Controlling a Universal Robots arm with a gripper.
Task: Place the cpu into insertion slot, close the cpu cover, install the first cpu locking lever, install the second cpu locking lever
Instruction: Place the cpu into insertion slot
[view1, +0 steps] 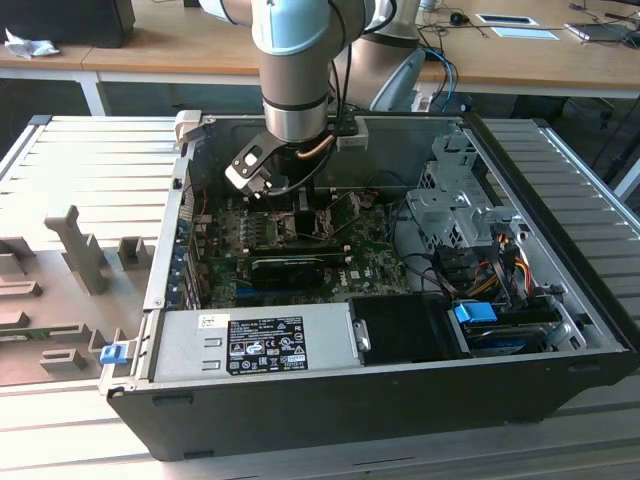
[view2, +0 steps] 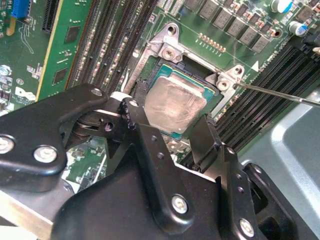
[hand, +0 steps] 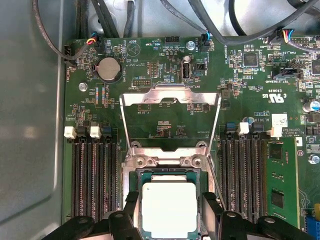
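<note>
On the motherboard (hand: 165, 65), we find the cpu (hand: 169, 210) seated in the insertion slot (hand: 170, 160). The gripper (view2: 167, 122) straddles it, open, not clamping. The cpu cover (hand: 170, 95) stands raised; closing it and both levers remain.

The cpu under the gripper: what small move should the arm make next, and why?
Probably lift the gripper straight up, clear of the cpu: it appears to lie flat in the insertion slot, and the cpu cover stands open, needing room to swing down.
</note>
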